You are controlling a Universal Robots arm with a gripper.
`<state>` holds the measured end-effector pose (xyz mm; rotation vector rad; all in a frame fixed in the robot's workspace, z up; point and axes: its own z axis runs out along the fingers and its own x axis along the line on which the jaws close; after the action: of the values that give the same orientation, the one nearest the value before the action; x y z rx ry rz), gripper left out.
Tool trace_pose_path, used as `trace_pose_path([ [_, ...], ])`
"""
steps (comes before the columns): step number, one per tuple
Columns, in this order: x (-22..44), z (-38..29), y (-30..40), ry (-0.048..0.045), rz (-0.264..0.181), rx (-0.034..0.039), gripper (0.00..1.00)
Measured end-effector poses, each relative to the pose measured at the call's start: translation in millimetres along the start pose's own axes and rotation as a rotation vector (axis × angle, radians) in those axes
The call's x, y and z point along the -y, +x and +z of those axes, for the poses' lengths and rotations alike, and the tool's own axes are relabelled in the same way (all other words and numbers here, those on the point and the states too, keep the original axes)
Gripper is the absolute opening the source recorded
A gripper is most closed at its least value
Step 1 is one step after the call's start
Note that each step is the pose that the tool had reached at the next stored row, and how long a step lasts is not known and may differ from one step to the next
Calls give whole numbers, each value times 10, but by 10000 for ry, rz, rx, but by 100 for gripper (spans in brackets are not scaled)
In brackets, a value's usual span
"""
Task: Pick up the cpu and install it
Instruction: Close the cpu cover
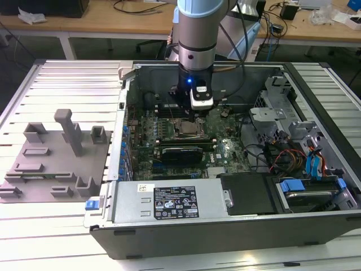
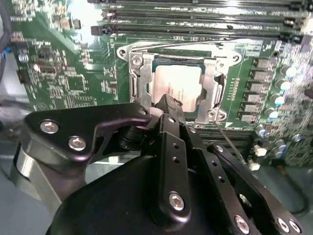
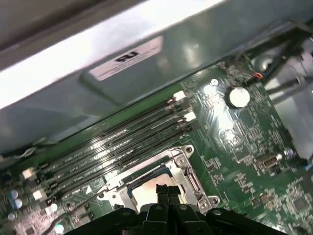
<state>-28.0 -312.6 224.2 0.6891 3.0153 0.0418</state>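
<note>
**Install step: cpu (image 2: 178, 87) in socket frame (image 2: 138, 78)**

Note gripper (image 2: 168, 104) low over green board (image 2: 63, 73), closed tight, clamping nothing. Find cpu lying flat inside socket frame, apparently touched at its near edge, contact partly hidden. Expect next move to need square alignment, light pressure.

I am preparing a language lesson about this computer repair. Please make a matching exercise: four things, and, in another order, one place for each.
Things:
1 cpu
2 claw
3 grey tray
4 coin battery

Places:
A on the slatted table, beside the case
B inside the metal frame of the socket
C on the green board, apart from the socket
D over the socket

Pairs: 1-B; 2-D; 3-A; 4-C
</note>
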Motion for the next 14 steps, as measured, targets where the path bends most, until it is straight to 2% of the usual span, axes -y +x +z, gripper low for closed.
trace_pose_path([
  [3, 0, 6, 0, 24, -962, -20, 11],
  [8, 1, 14, 0, 168, -2012, -56, 11],
  [10, 0, 17, 0, 241, -2355, -71, 11],
  [13, 1, 22, 1, 411, -2935, -93, 11],
  [14, 1, 24, 1, 493, -3138, -96, 11],
])
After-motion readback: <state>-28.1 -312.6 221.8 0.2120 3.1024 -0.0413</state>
